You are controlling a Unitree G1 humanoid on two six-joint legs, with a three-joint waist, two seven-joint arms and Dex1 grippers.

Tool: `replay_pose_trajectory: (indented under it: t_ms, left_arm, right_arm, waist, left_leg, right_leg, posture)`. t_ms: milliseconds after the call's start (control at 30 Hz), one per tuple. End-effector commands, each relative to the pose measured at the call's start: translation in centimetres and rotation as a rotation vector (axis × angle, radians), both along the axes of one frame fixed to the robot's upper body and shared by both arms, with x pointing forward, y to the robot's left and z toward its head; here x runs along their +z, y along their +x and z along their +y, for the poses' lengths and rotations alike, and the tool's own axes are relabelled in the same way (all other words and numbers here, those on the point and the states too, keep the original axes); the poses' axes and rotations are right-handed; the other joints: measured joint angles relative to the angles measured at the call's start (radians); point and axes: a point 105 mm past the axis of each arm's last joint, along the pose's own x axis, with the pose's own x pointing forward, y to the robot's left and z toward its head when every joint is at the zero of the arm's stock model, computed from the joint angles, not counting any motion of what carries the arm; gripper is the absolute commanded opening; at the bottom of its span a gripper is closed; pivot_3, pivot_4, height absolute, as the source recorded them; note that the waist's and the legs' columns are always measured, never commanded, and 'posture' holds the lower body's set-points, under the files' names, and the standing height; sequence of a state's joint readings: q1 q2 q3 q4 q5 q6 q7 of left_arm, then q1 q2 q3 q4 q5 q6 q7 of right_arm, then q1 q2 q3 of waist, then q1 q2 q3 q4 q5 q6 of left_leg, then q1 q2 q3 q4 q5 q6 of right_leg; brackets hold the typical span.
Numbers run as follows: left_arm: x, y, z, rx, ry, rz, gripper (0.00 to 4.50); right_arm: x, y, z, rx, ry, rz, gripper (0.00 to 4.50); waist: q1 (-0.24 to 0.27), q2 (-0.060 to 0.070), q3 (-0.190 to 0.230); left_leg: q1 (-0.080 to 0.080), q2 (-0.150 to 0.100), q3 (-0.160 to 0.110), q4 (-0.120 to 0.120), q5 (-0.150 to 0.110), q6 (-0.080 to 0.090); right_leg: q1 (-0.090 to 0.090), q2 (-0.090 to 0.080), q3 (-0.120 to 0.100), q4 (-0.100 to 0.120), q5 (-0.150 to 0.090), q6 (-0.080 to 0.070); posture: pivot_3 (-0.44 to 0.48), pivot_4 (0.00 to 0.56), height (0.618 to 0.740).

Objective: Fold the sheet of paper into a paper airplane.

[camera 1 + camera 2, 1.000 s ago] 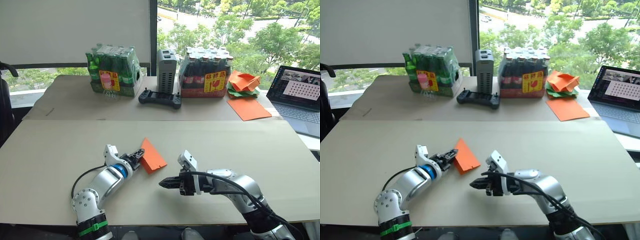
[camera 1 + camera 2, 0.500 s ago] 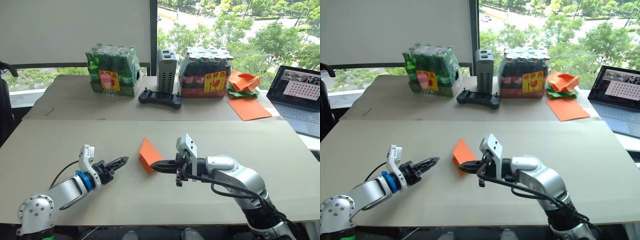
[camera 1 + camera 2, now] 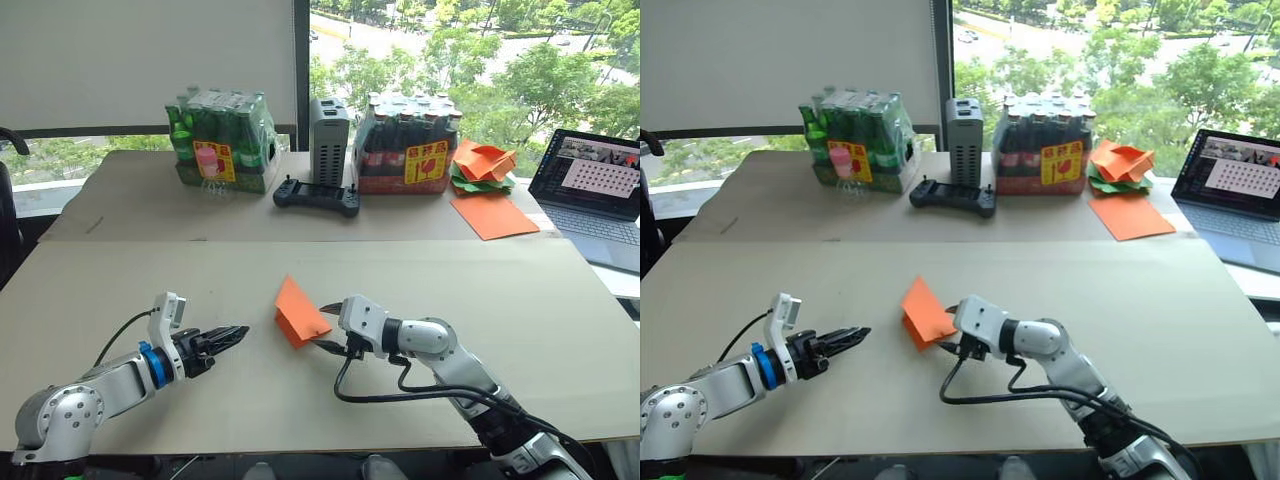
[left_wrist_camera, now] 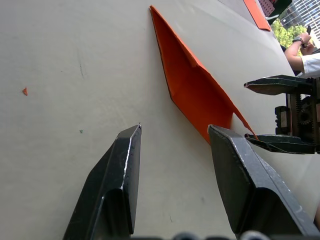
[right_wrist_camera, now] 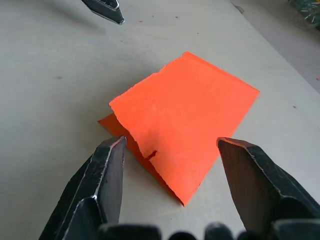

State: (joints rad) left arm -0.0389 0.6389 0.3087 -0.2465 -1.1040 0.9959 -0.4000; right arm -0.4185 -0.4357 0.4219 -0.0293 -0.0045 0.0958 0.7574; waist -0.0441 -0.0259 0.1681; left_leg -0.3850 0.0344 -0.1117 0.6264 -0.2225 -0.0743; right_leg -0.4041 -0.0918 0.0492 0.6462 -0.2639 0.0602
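The sheet of paper (image 3: 300, 312) is a bright-orange folded piece lying on the near table, its top layer (image 5: 185, 107) lifted a little and ragged along the near edge. My right gripper (image 3: 328, 328) sits just right of it, open, with the fingers (image 5: 107, 170) on either side of the paper's near corner and nothing gripped. Off to the left, my left gripper (image 3: 236, 334) points at the paper with a gap of bare table between them. It is open and empty, and its fingertips (image 4: 134, 135) are well apart.
On the far table stand a pack of green bottles (image 3: 222, 140), a grey box (image 3: 330, 140), a black controller (image 3: 318, 197) and a pack of dark bottles (image 3: 412, 145). A heap of crumpled papers (image 3: 485, 165), a larger orange sheet (image 3: 495, 215) and a laptop (image 3: 595, 190) sit far right.
My left gripper has left the paper and pulled back to the left. My right gripper moved up to the paper's right edge and opened from shut.
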Motion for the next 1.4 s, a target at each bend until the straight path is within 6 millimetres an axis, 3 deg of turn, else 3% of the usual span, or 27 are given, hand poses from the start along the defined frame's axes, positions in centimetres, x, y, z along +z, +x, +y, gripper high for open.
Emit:
replay_pose_trajectory:
  t_ms: [33, 900, 1233, 1400]
  left_arm:
    - [0.6, 0.2, 0.1, 0.006, 0.004, -0.043, 2.25]
    - [0.5, 0.8, -0.1, 0.036, -0.031, -0.049, 2.25]
    - [0.5, 0.9, -0.2, 0.038, -0.034, -0.044, 2.25]
    - [0.4, 0.9, -0.3, 0.039, -0.034, -0.044, 2.25]
  right_arm:
    - [1.1, -0.1, 0.6, 0.029, 0.022, -0.071, 3.29]
    - [1.2, 0.7, 1.1, -0.017, 0.029, -0.199, 3.29]
    - [0.8, 0.7, 1.0, -0.017, -0.005, -0.236, 0.15]
    - [0.9, 1.0, 0.6, -0.018, -0.033, -0.289, 0.04]
  waist:
    - [0.0, 0.0, 0.0]
    - [0.0, 0.0, 0.0]
    - [0.0, 0.0, 0.0]
    - [0.0, 0.0, 0.0]
  left_leg:
    - [0.0, 0.0, 0.0, 0.0, 0.0, 0.0]
    - [0.0, 0.0, 0.0, 0.0, 0.0, 0.0]
    - [0.0, 0.0, 0.0, 0.0, 0.0, 0.0]
    - [0.0, 0.0, 0.0, 0.0, 0.0, 0.0]
  right_leg:
    - [0.0, 0.0, 0.0, 0.0, 0.0, 0.0]
    - [0.0, 0.0, 0.0, 0.001, 0.0, 0.0]
    - [0.0, 0.0, 0.0, 0.001, 0.0, 0.0]
    - [0.0, 0.0, 0.0, 0.001, 0.0, 0.0]
  posture:
    - [0.0, 0.15, 0.74]
    - [0.0, 0.15, 0.74]
    - [0.0, 0.15, 0.74]
    - [0.0, 0.15, 0.74]
